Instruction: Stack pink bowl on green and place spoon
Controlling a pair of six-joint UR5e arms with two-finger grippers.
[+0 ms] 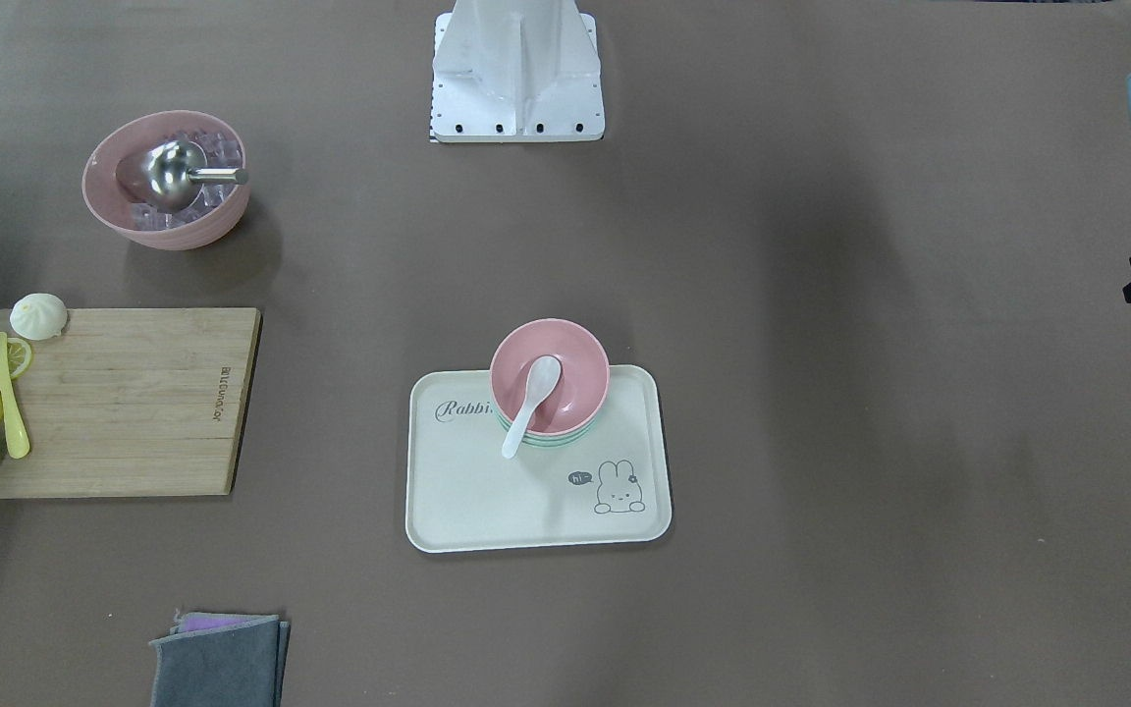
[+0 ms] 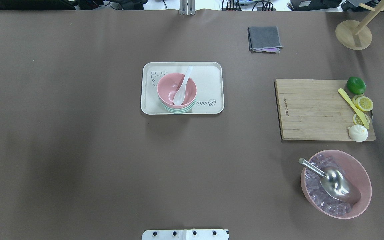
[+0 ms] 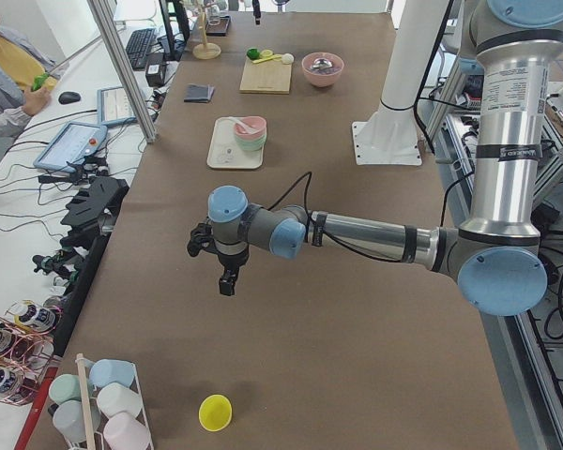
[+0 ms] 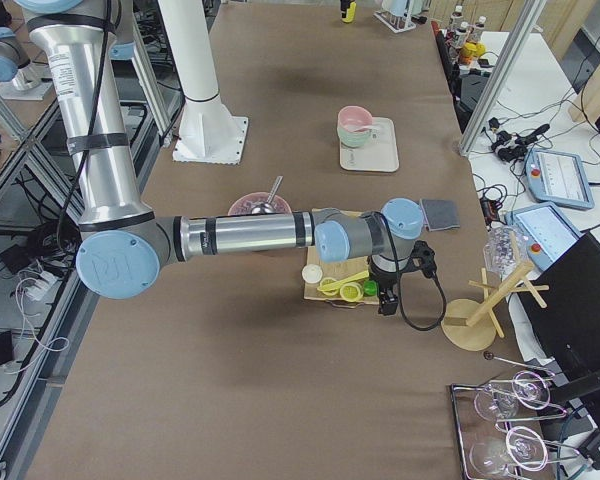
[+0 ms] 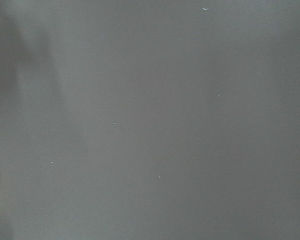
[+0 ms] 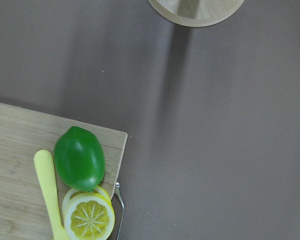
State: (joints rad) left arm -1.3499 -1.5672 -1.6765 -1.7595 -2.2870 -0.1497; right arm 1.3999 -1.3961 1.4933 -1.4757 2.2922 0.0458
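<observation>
A pink bowl [image 2: 168, 87] sits nested on a green bowl [image 2: 178, 110] on a cream rabbit tray [image 2: 208, 76] at mid-table. A white spoon [image 2: 182, 88] lies in the pink bowl, with its handle over the far rim. The stack also shows in the front-facing view [image 1: 570, 368]. My left gripper [image 3: 225, 281] hangs over bare table near the left end, far from the tray. My right gripper [image 4: 387, 300] hangs by the cutting board's corner at the right end. Neither wrist view shows fingers, so I cannot tell if either gripper is open or shut.
A large pink bowl [image 2: 362, 173] of ice cubes holds a metal scoop [image 2: 337, 181]. A wooden cutting board [image 2: 312, 110] carries a lime [image 2: 356, 85], lemon slices, a yellow knife and a bun. A grey cloth [image 2: 264, 38] and a wooden stand [image 2: 353, 35] lie at the far side.
</observation>
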